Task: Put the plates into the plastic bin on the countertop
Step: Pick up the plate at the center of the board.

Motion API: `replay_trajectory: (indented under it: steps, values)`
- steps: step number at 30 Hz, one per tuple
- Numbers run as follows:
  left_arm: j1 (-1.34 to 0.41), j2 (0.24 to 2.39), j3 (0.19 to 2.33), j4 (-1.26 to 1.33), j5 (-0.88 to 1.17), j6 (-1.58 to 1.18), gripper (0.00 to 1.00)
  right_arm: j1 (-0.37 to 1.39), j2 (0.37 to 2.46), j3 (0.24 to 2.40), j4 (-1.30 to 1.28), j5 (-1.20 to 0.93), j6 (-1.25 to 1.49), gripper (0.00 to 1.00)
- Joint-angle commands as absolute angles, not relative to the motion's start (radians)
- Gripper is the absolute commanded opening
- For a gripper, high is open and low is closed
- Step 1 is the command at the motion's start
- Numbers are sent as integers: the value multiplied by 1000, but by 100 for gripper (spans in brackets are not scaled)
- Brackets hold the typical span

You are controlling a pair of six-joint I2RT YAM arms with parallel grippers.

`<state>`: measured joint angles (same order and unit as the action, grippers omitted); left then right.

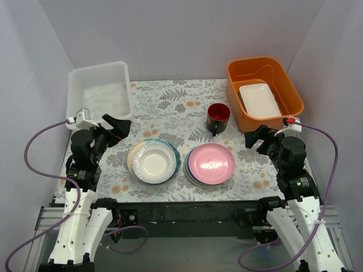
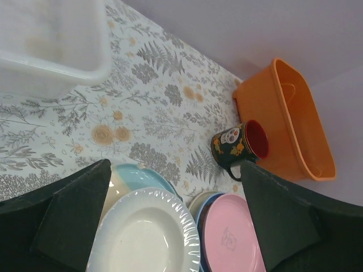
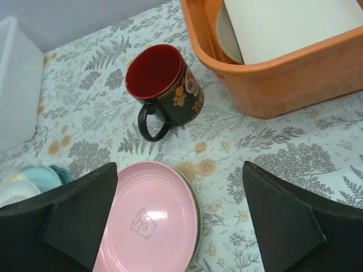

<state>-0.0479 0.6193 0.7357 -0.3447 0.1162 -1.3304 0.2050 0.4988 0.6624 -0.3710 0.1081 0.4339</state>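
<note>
I'm seeing bare countertop [image 1: 170, 110] running from the cream-topped stack [image 1: 153, 161] to the plastic bin [image 1: 102, 93]; rightward, the mug [image 1: 218, 117] is crowding the gap between pink-topped stack [image 1: 210, 164] and orange tub [image 1: 255, 61].

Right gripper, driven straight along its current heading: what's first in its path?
Probably the dark red mug, or the countertop cloth just short of it; depth is unclear. The pink plate lies slightly left of that line.

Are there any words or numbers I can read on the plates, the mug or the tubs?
No readable words or numbers anywhere.
Pink plate: a small bear-like drawing; any lettering near it is too small to read.
Dark mug: only pictures, a skull-like face and flowers, no letters.
</note>
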Motion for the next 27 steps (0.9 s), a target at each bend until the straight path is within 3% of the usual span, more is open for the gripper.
replay_trajectory:
  steps: [1, 4, 8, 11, 16, 20, 27]
  values:
    - [-46, 664, 772, -391, 244, -1341, 98, 207, 590, 787, -377, -34, 422, 98]
    - [-45, 705, 788, -402, 334, -1358, 98, 207, 682, 833, -422, -267, 378, 98]
    - [-46, 764, 821, -446, 501, -1357, 98, 207, 666, 688, -197, -507, 470, 98]
    - [-45, 769, 828, -481, 514, -1364, 98, 207, 676, 601, -133, -551, 618, 97]
    - [-46, 799, 903, -627, 465, -1324, 98, 207, 738, 603, -305, -590, 584, 95]
    - [-46, 857, 971, -780, 439, -1333, 98, 209, 709, 563, -279, -652, 638, 96]
    - [-46, 851, 942, -908, 413, -1382, 98, 227, 709, 630, -396, -621, 538, 98]
